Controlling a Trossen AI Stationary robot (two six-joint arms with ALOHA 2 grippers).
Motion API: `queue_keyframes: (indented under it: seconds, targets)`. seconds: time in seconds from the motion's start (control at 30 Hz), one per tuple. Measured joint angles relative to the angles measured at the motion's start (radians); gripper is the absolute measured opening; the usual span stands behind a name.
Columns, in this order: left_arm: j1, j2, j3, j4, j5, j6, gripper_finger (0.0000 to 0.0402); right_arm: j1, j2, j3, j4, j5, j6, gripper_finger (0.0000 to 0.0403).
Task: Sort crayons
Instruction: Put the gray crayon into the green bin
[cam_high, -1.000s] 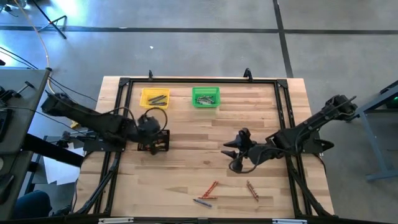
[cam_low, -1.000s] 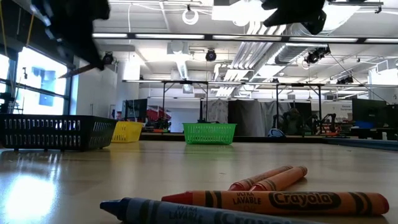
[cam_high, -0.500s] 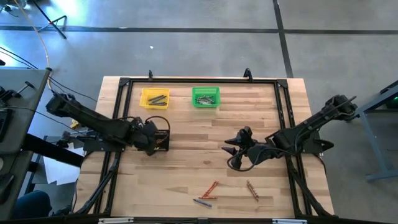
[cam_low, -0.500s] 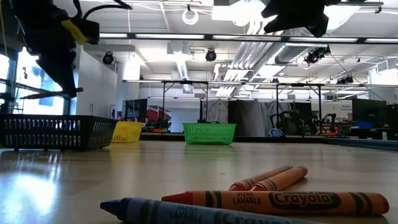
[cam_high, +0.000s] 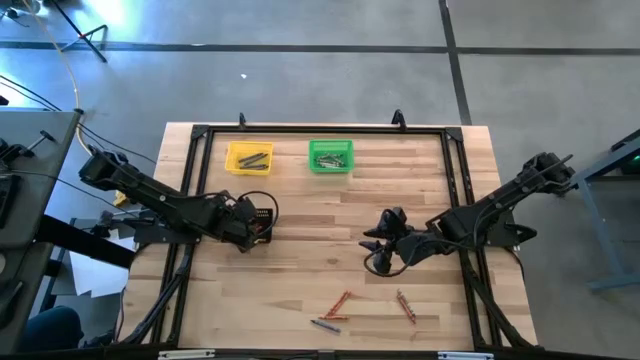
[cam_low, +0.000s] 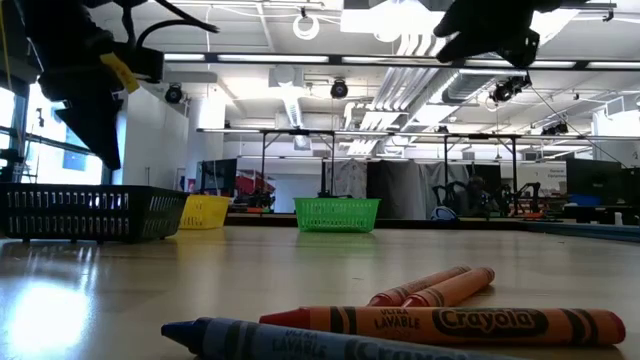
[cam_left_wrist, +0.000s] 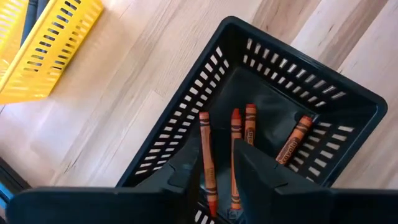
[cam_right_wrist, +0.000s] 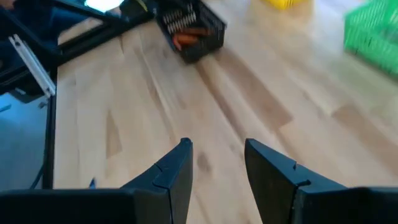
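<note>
My left gripper (cam_left_wrist: 216, 165) points steeply down into the black mesh bin (cam_left_wrist: 298, 68), open. Several orange-red crayons (cam_left_wrist: 250, 127) lie on the bin's floor, two of them (cam_left_wrist: 207, 155) under the gap between my fingers. In the high view this gripper (cam_high: 252, 226) is at the bin (cam_high: 264, 214) on the table's left. My right gripper (cam_right_wrist: 217, 152) hangs open over bare wood at centre right (cam_high: 380, 250). Loose crayons lie near the front edge: an orange pair (cam_high: 338, 302), another pair (cam_high: 405, 305) and a blue-grey one (cam_high: 325, 325).
A yellow bin (cam_high: 248, 157) and a green bin (cam_high: 330, 156), each with dark sticks inside, stand at the far edge. A black frame (cam_high: 455, 170) runs around the table. In the low view the loose crayons (cam_low: 440, 323) lie close to the camera.
My left gripper has sunk toward the black bin and tipped more steeply down. The thin stick that stuck out from its fingers in the low view is gone from them. My right gripper has kept its place.
</note>
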Motion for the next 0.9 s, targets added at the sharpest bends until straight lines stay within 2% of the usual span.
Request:
queue_keyframes:
  seconds: [0.13, 0.27, 0.43, 0.7, 0.9]
  targets:
    - [0.0, -0.001, 0.011, -0.001, 0.003, 0.005, 0.0095, 0.0, 0.0, 0.0, -0.088, -0.079, 0.124, 0.014]
    - [0.0, -0.001, 0.058, 0.018, 0.002, 0.067, 0.0096, 0.009, 0.003, 0.0, -0.249, -0.211, 0.336, 0.014]
    - [0.0, -0.001, 0.122, 0.194, 0.002, 0.186, 0.0095, 0.069, 0.048, 0.0, -0.403, -0.321, 0.601, 0.014]
    - [0.0, -0.001, 0.138, 0.644, 0.108, 0.439, 0.0097, 0.198, 0.175, 0.0, -0.366, -0.473, 0.864, 0.014]
    - [-0.001, -0.001, 0.138, 0.76, 0.157, 0.498, 0.0095, 0.274, 0.289, 0.0, -0.318, -0.582, 1.014, 0.014]
